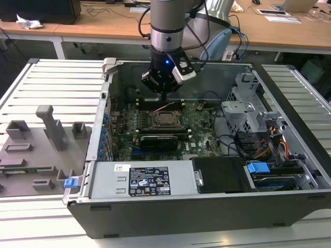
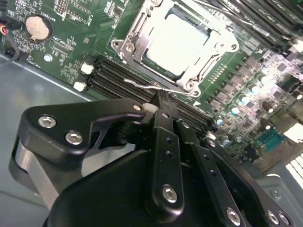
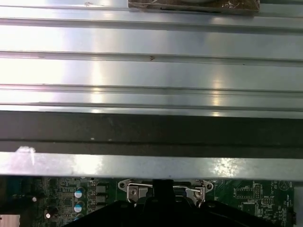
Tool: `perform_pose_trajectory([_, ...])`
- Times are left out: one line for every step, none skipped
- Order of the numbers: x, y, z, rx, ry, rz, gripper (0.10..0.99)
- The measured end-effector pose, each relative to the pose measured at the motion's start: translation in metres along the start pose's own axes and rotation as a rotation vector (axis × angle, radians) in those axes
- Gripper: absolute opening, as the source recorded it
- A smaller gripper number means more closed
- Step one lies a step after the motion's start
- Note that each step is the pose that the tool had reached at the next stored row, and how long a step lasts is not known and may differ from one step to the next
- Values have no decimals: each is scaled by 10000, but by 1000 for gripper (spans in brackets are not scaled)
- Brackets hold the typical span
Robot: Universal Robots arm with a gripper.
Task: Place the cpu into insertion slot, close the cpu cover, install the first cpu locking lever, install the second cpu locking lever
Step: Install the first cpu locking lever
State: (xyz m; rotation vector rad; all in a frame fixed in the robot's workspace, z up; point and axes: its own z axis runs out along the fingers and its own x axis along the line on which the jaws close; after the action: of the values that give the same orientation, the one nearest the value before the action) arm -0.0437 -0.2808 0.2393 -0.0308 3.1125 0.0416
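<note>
Silver-topped cpu (image 2: 175,42) seated in insertion slot (image 2: 127,48), cpu cover (image 2: 141,35) down over it; gripper (image 2: 163,100) fingers pressed together, tip against wire locking lever (image 2: 139,83) at slot edge, apparently to push it; lever looks unlatched

An open dark grey computer case (image 1: 170,209) lies on a ribbed metal counter (image 1: 57,82). Inside, a green motherboard (image 1: 201,124) fills the floor, with a long black card (image 1: 158,140) lying across it. A silver power supply (image 1: 139,181) with black and white labels sits against the near wall. On the exterior view's right stand a grey drive cage (image 1: 245,111), a blue tab (image 1: 257,168) and coloured cables (image 1: 274,144). Grey plastic fixtures (image 1: 51,126) stand on the counter at the exterior view's left, and wooden desks (image 1: 103,20) run behind. In the second wrist view, a coin cell battery (image 2: 38,27), black memory slots (image 2: 113,75) and round capacitors (image 2: 246,97) show on the board.
</note>
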Motion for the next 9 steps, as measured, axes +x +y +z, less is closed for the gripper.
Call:
perform_pose_trajectory([-15,4,12,0,0,-7,110])
perform_pose_trajectory([-25,8,25,0,-1,-8,110])
perform_pose_trajectory([-33,16,50,-1,-1,-8,110])
perform_pose_trajectory([-36,21,70,0,0,-25,110])
perform_pose_trajectory([-36,21,83,-4,3,-164,110])
perform_pose_trajectory([-39,22,94,-8,5,-292,110])
perform_pose_trajectory([-43,28,99,-8,7,-312,110])
perform_pose_trajectory([-48,33,103,-9,7,-313,110])
perform_pose_trajectory([-54,40,107,-9,7,-314,110])
